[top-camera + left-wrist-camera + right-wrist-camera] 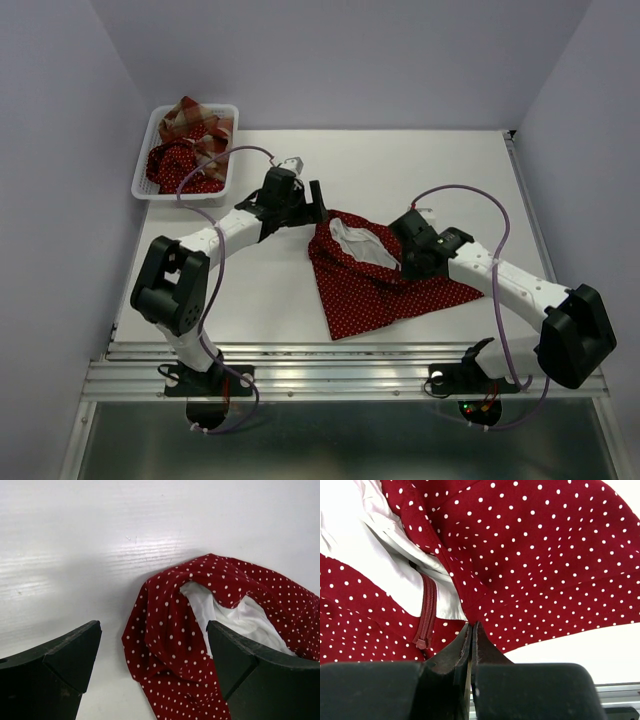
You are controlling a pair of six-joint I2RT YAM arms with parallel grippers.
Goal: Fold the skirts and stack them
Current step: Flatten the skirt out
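Well, the polka-dot skirt (375, 285) lies rumpled at the middle of the table (470, 180). The right arm (500, 280) bends low from 4 o'clock, right fingers (485, 650) pinched shut on its cloth. The left arm (225, 235) reaches from 8 o'clock, left fingers (65, 655) spread wide at the skirt's 10 o'clock corner.

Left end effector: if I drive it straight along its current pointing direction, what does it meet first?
Most likely the polka-dot skirt: its bunched waist edge lies just ahead of the left end effector, between its open fingers, with the table under it. Depth is hard to judge.
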